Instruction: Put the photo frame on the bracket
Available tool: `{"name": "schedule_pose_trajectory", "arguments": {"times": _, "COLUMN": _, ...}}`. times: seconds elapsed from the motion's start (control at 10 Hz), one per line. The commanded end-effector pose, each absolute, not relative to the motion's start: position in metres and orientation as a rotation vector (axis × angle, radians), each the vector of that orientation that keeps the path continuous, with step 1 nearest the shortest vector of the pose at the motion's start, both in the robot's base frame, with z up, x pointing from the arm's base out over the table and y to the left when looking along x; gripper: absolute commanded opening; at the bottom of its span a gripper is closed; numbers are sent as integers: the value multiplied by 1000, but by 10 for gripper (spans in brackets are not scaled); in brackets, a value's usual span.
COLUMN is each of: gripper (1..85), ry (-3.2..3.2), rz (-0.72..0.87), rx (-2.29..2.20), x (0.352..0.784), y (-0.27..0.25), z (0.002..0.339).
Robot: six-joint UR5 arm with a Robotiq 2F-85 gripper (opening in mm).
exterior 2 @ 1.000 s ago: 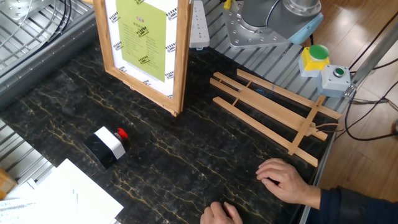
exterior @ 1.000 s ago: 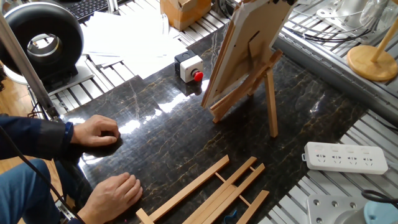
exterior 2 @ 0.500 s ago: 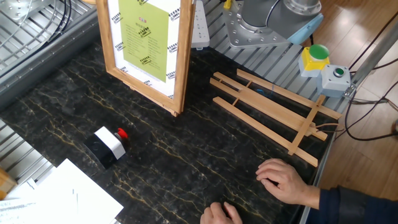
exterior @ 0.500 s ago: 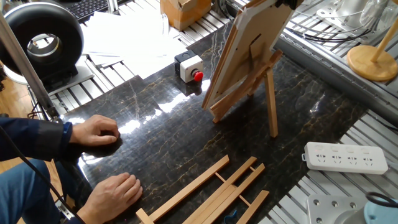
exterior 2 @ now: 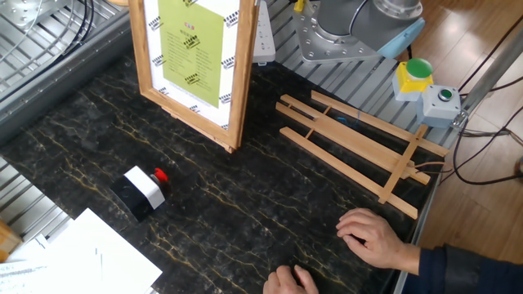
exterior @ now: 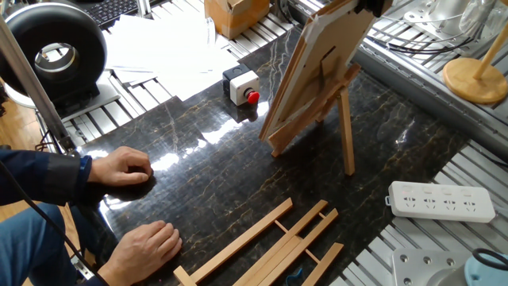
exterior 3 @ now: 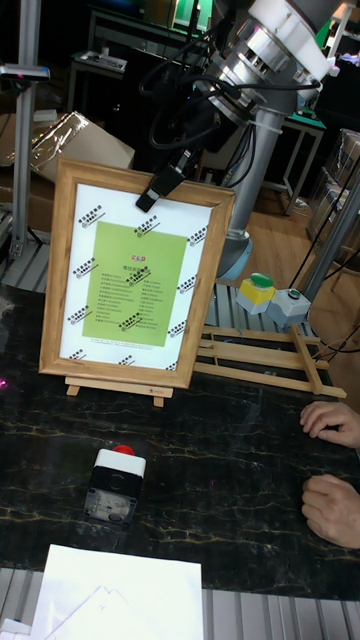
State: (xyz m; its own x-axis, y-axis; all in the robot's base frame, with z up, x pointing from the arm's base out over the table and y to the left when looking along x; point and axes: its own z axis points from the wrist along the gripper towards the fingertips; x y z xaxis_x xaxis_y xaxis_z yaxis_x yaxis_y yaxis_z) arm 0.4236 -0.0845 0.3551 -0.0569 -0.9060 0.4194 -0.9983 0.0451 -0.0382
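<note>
The photo frame [exterior: 317, 56] leans back against the bracket [exterior: 347, 127], showing its plain tan back in one fixed view. From the front, the photo frame [exterior 3: 135, 275] shows its yellow-green picture and white mat, and its bottom edge sits on the bracket's ledge [exterior 3: 115, 390]. My gripper [exterior 3: 160, 188] is at the frame's top rail, shut on it, with one dark finger lying over the front of the rail. In one fixed view only a dark bit of the gripper [exterior: 369, 6] shows at the frame's top corner.
A flat easel of long slats [exterior 2: 359, 147] lies right of the bracket. A red-button box [exterior 2: 143, 189] sits in front, with white papers [exterior: 159, 48] beyond it. A person's hands [exterior: 127, 168] rest on the table edge. A power strip [exterior: 440, 202] lies near the bracket's rear leg.
The frame's top has shifted slightly sideways with the gripper, and the frame leans back a little more on the bracket. The hands have not moved.
</note>
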Motion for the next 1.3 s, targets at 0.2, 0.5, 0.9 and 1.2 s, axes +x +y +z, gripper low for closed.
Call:
{"name": "schedule_pose_trajectory", "arguments": {"times": 0.2, "gripper": 10, "ry": -2057, "rz": 469, "rx": 1939, "x": 419, "y": -81, "z": 349}}
{"name": "schedule_pose_trajectory", "arguments": {"times": 0.5, "gripper": 10, "ry": -2060, "rz": 468, "rx": 1936, "x": 417, "y": -82, "z": 346}}
{"name": "schedule_pose_trajectory", "arguments": {"times": 0.9, "gripper": 10, "ry": -2066, "rz": 476, "rx": 1938, "x": 415, "y": -82, "z": 341}}
{"name": "schedule_pose_trajectory", "arguments": {"times": 1.2, "gripper": 10, "ry": -2073, "rz": 470, "rx": 1939, "x": 414, "y": -81, "z": 339}}
